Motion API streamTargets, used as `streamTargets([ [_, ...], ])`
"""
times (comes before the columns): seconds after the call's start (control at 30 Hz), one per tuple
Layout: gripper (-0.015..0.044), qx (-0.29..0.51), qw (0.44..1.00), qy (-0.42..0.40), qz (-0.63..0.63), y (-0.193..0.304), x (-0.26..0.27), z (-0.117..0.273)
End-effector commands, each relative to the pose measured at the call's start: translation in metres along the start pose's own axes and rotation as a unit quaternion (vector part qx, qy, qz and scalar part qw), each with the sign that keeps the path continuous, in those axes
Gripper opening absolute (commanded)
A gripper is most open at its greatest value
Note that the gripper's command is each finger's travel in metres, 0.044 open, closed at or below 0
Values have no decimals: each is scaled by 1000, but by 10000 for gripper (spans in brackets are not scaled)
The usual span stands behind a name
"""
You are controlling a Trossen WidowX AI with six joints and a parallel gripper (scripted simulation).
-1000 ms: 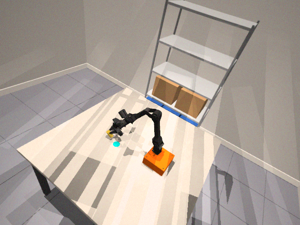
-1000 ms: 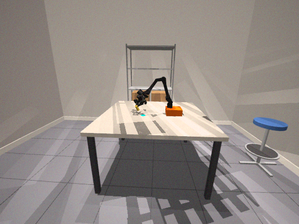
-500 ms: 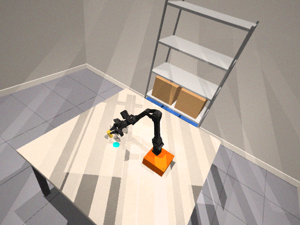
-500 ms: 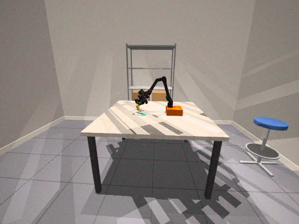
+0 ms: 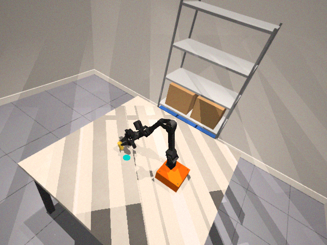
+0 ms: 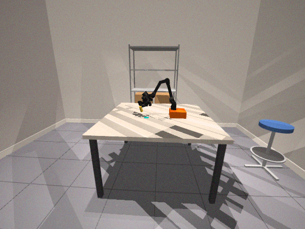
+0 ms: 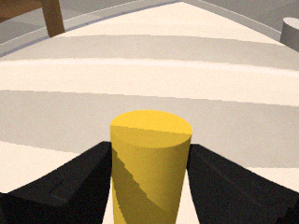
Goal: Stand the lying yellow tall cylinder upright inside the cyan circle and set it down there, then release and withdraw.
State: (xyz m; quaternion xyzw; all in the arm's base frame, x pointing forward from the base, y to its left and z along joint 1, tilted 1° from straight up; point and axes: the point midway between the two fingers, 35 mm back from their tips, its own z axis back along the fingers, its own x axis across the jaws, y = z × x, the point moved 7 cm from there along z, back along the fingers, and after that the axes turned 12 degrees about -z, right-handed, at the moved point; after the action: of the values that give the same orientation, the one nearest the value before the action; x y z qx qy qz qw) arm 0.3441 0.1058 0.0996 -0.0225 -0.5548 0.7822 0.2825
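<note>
The yellow tall cylinder [image 5: 120, 146] [image 6: 141, 109] [image 7: 149, 163] is held near its upper end, close to upright but slightly tilted, and appears to hang a little above the table. My gripper [image 5: 121, 144] [image 6: 140, 106] [image 7: 149, 153] is shut on it, with one finger on each side in the wrist view. The flat cyan circle [image 5: 126, 157] [image 6: 146, 117] lies on the table beside the cylinder, nearer the front edge than it; it is not in the wrist view. The cylinder's lower end is out of the wrist view.
The arm's orange base block [image 5: 172, 175] [image 6: 177, 113] stands on the table [image 5: 66, 163] [image 6: 118, 130], to the right of the circle. A metal shelf [image 5: 211, 53] [image 6: 154, 48] with brown boxes stands behind the table. A blue stool [image 6: 275, 126] stands on the floor at the right.
</note>
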Motion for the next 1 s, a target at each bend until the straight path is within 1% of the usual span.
streamTargets([
  [0.0,105,-11,1000,-9,-1,4,2,3],
  [0.97,105,-74,995,-51,30,15,12,24],
])
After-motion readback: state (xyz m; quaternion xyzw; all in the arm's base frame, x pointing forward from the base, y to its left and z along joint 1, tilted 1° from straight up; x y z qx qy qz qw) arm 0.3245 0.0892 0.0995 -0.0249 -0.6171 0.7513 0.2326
